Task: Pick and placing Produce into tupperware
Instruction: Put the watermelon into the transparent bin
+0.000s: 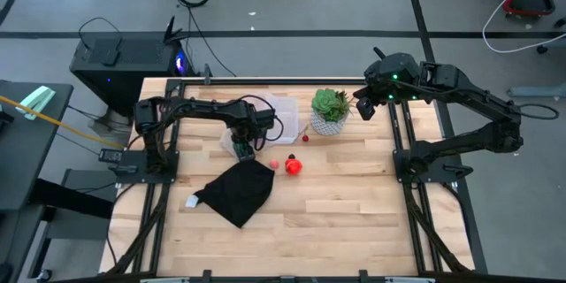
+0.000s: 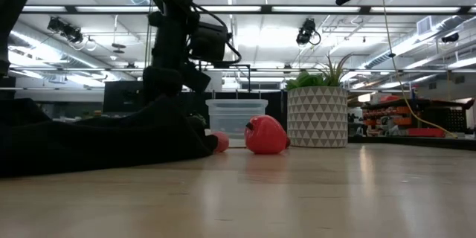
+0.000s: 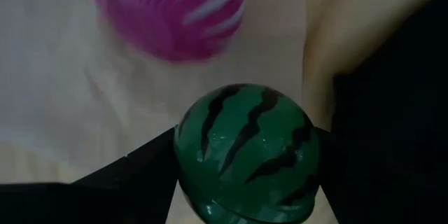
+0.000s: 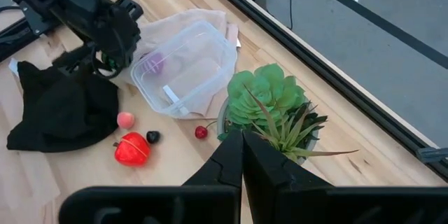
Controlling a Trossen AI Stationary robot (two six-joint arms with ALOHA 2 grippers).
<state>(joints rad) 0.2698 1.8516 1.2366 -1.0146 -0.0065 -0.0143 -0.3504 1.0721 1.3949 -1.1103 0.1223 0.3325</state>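
Roughly, left to right across the table:
Black cloth point(image 1: 237, 191): crumpled at about 7 o'clock from the table's middle, its upper edge just beside the left gripper.
Left gripper point(image 1: 241, 148): lowered at the cloth's 12 o'clock edge, close beside the tub; its fingers stand apart on either side of the toy watermelon, whether pressing it I cannot tell.
Toy watermelon point(image 3: 246, 154): a green ball with dark stripes, sitting between the left fingers in the left wrist view.
Magenta piece point(image 3: 170, 12): pink-purple with pale stripes, blurred; it lies just beyond the watermelon.
Clear tub point(image 4: 183, 65): an open rectangular container at about 11 o'clock from the table's middle, resting on a pale pinkish sheet point(image 4: 210, 24); something small and purple shows inside near one corner.
Pink ball point(image 4: 125, 119): on the wood at the cloth's edge, outside the tub.
Red strawberry toy point(image 4: 131, 148): just beside the pink ball, a small dark bit touching it.
Small red cherry point(image 4: 201, 132): alone between the tub and the pot.
Succulent in a white patterned pot point(image 1: 330, 111): at about 1 o'clock, well apart from the cloth.
Right gripper point(image 1: 365, 106): raised beside the plant at its 3 o'clock, fingers pressed together, holding nothing.
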